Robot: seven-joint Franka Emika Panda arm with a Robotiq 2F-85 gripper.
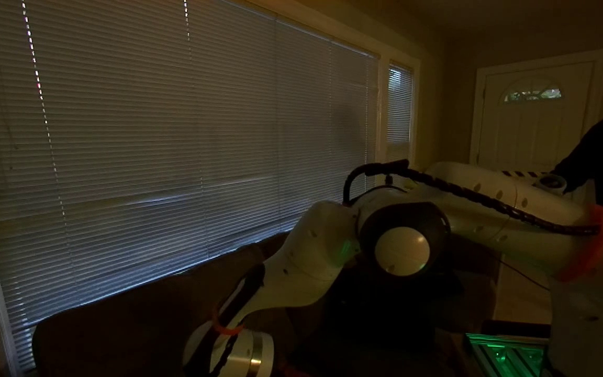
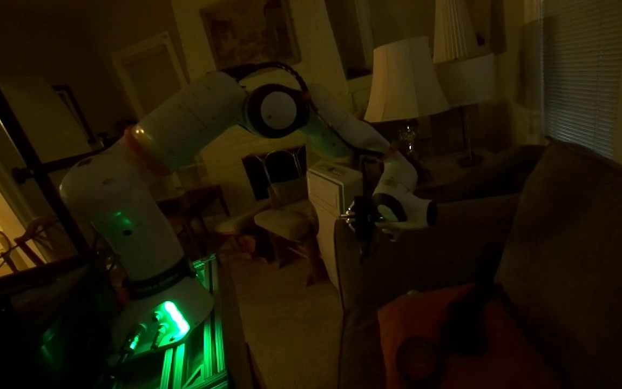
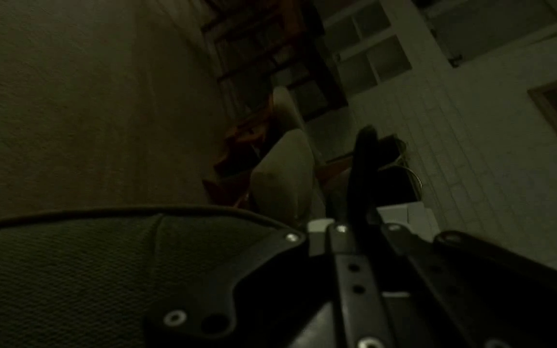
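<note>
- in an exterior view we see the robot's wrist (image 1: 238, 353) angle down to the bottom edge, its end out of frame; the brown sofa (image 1: 144, 319) stands behind it, under the window blinds (image 1: 176, 146).
- in an exterior view we find the gripper (image 2: 344, 217) by the padded sofa arm (image 2: 457, 254); whether it touches, we cannot tell. an orange cloth or cushion (image 2: 408, 329) lies on the seat, looking light and soft, best taken by a corner or fold; dark shapes on it are too dim to name.
- in the wrist view we judge the fingers (image 3: 362, 183) nearly closed, most likely on something thin that we cannot make out. the upholstery's piped edge (image 3: 114, 209) runs near them. we expect the sofa to be heavy, its padding yielding, its woven cover hardly slippery and not fragile; the raised piping seems the likeliest hold, since flat fabric offers little to pinch.
</note>
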